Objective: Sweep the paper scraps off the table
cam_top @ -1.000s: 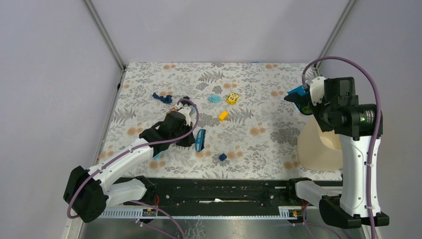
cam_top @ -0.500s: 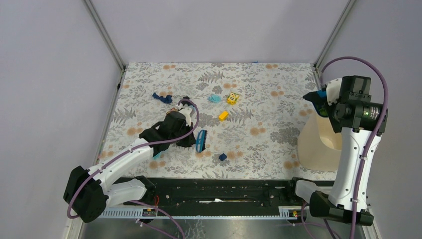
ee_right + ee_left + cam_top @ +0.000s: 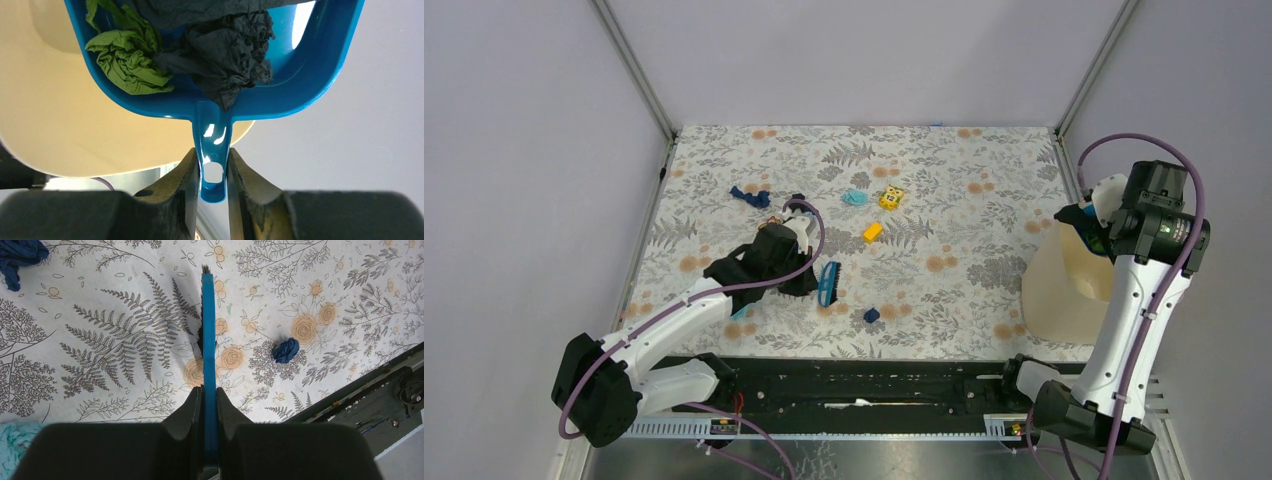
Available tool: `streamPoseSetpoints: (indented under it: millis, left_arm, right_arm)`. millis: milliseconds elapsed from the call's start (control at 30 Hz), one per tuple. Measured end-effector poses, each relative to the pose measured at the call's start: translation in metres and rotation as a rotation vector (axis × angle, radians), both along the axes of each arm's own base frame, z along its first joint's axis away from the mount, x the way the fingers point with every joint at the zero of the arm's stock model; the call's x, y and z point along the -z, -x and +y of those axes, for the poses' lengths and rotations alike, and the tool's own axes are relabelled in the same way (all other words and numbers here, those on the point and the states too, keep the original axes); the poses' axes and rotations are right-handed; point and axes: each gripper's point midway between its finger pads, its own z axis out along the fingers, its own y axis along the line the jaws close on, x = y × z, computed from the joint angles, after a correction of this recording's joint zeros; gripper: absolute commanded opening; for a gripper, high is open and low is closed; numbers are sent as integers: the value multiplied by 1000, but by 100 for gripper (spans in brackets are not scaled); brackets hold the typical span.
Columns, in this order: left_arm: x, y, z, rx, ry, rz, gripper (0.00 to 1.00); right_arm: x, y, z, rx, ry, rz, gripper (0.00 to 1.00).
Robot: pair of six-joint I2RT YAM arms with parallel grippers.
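My left gripper (image 3: 811, 276) (image 3: 209, 407) is shut on the handle of a blue brush (image 3: 828, 283) (image 3: 208, 335), whose bristles rest on the table (image 3: 964, 170). Paper scraps lie around it: a dark blue wad (image 3: 871, 315) (image 3: 286, 350), a dark blue scrap (image 3: 750, 195) (image 3: 20, 255), a light cyan one (image 3: 856, 198), and another cyan one (image 3: 12, 450) by the left arm. My right gripper (image 3: 1092, 218) (image 3: 212, 170) is shut on the handle of the blue dustpan (image 3: 1074, 213) (image 3: 300, 75), held tilted over a cream bin (image 3: 1064, 290) (image 3: 60, 130). The pan holds a green wad (image 3: 127, 55) and a dark wad (image 3: 225, 45).
A yellow block (image 3: 873, 232) and a small yellow patterned toy (image 3: 891, 197) lie at mid-table. A black rail (image 3: 854, 385) runs along the near edge. Metal frame posts stand at the back corners, with grey walls on three sides.
The right arm has swung right and toward the near edge with the dustpan, from over the table's right edge to above the cream bin. The left arm and brush have not moved.
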Motion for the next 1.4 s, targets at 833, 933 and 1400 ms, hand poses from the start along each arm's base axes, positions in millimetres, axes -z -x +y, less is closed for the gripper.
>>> streamPoseSetpoints:
  millis: [833, 933, 1400]
  left_arm:
    - [-4, 3, -2, 13, 16, 0, 0]
    - [-3, 3, -2, 14, 16, 1, 0]
    - [-2, 4, -2, 15, 14, 6, 0]
  right_arm:
    - [-76, 6, -75, -415, 627, 611, 0]
    - [-76, 5, -75, -424, 635, 618, 0]
    - [-135, -70, -85, -342, 697, 141, 0]
